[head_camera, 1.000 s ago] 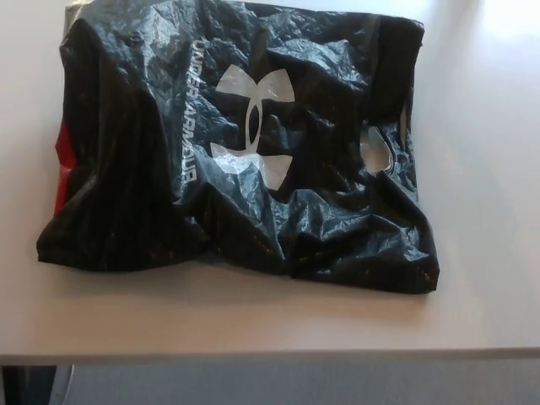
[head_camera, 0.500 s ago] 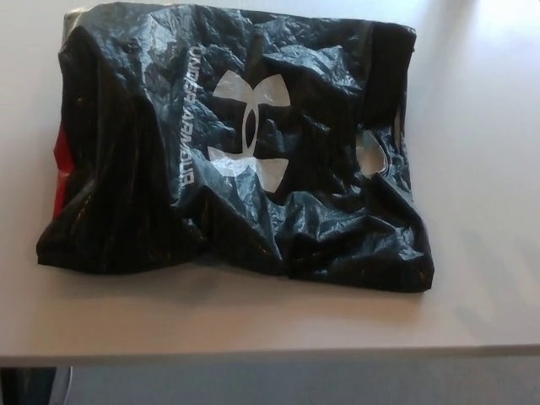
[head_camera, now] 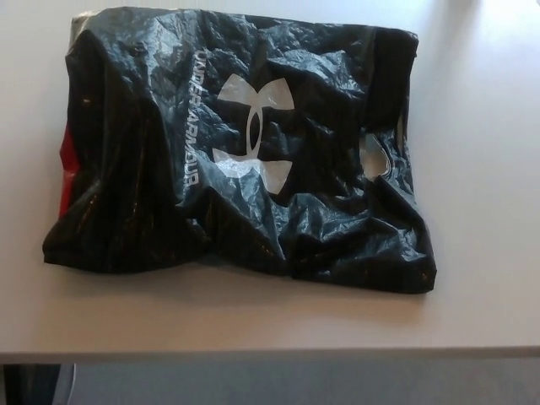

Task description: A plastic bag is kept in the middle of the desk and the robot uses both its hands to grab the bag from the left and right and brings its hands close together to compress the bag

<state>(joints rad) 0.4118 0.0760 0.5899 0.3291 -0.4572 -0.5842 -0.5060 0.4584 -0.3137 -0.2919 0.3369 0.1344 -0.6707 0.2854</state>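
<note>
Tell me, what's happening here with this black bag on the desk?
Nothing is handling it at this moment. A crumpled black plastic bag with a white logo lies spread across the pale desk, a bit of red showing at its left edge. Neither of the robot's hands is in the picture, so the squeezing from both sides has not begun.
</note>
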